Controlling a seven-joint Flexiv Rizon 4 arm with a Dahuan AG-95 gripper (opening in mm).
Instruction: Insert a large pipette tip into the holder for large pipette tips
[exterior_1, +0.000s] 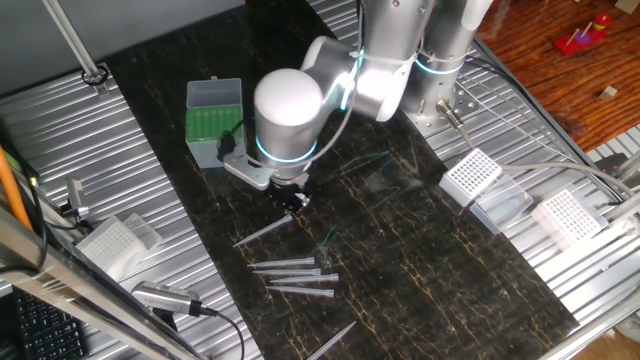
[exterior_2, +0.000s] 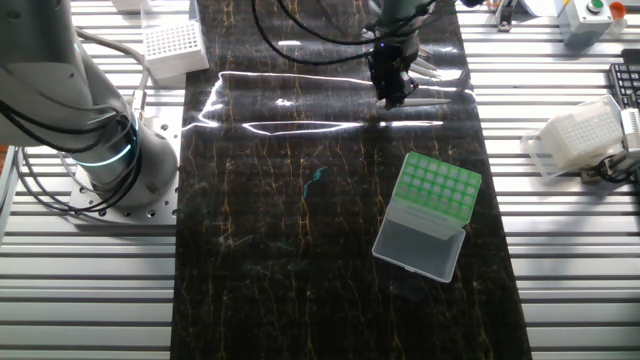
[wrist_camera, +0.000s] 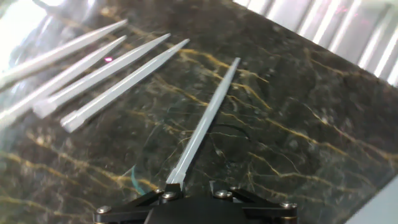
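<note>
A long translucent large pipette tip (wrist_camera: 202, 127) runs from its fine point at the upper middle of the hand view down to its wide end at my gripper (wrist_camera: 194, 198). The jaws stand close together above that wide end. In one fixed view the gripper (exterior_1: 293, 203) is low over the dark mat, and the tip (exterior_1: 262, 232) slants down to the left, flat on the mat. The holder with the green rack (exterior_1: 210, 125) stands to the back left with its lid open. In the other fixed view the holder (exterior_2: 437, 188) lies well in front of the gripper (exterior_2: 392, 88).
Several more loose tips (exterior_1: 298, 270) lie in a row on the mat in front of the gripper; they also show in the hand view (wrist_camera: 99, 68). White racks with clear lids (exterior_1: 480, 180) (exterior_1: 568, 215) (exterior_1: 112, 243) stand on the metal slats around the mat.
</note>
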